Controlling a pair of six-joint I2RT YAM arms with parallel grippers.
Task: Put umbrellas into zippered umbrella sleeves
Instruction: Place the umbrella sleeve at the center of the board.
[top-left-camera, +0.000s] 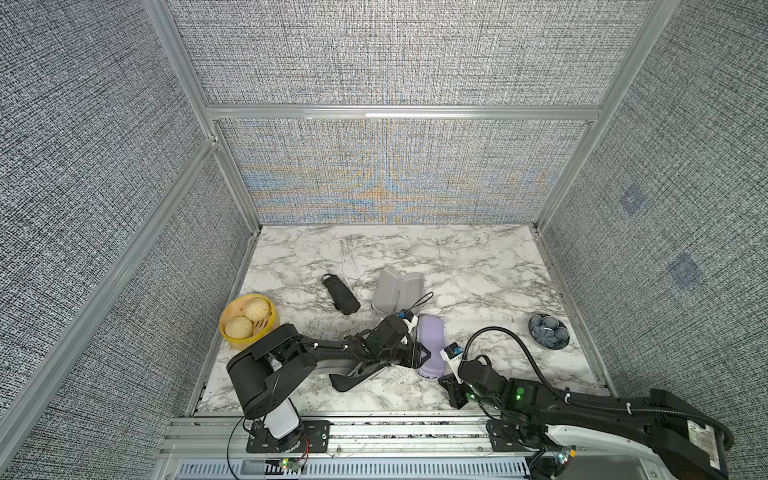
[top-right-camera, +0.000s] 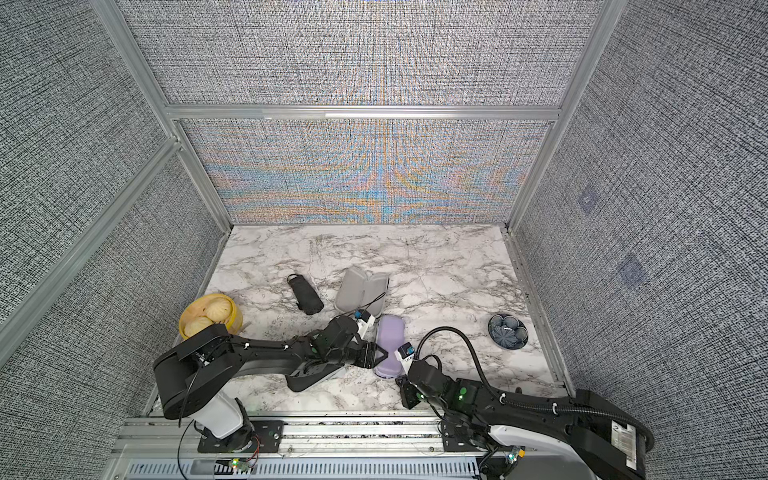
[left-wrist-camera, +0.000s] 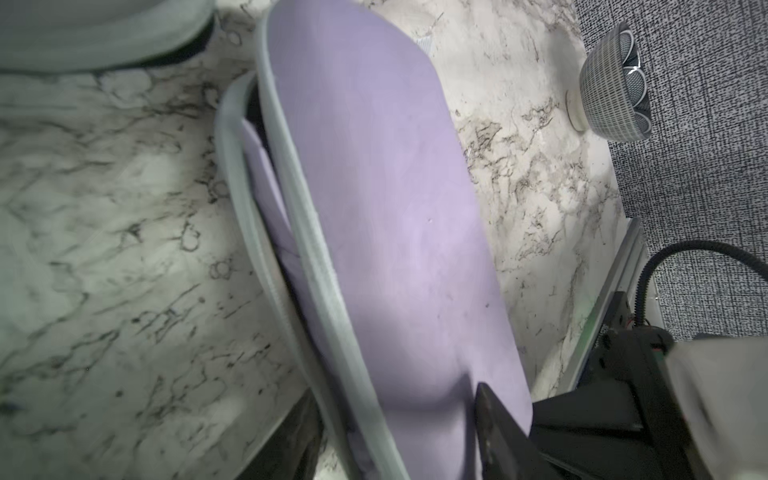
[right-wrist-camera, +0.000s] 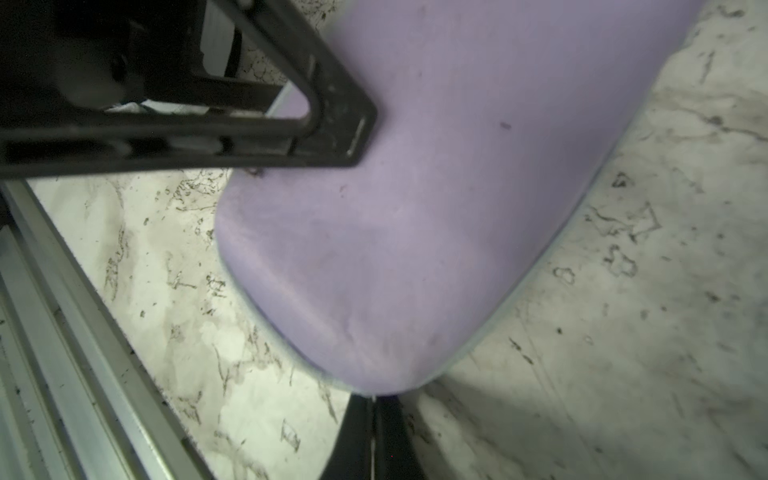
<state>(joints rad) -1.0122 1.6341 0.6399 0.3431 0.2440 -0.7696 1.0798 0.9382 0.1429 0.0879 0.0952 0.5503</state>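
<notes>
Squeezing: our left tool (top-left-camera: 419, 356) pinches the sleeve (left-wrist-camera: 374, 187), umbrella (left-wrist-camera: 266, 178) inside, between its fingers (left-wrist-camera: 496, 422).
Right tool (right-wrist-camera: 374, 415): pressed together, sleeve's end at its tip.
Zip edges (left-wrist-camera: 320, 266): we'd keep them flush before zipping.

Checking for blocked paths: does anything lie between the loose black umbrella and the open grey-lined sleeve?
Nothing visible does: in both top views only bare marble tabletop separates the black umbrella from the open sleeve.
</notes>
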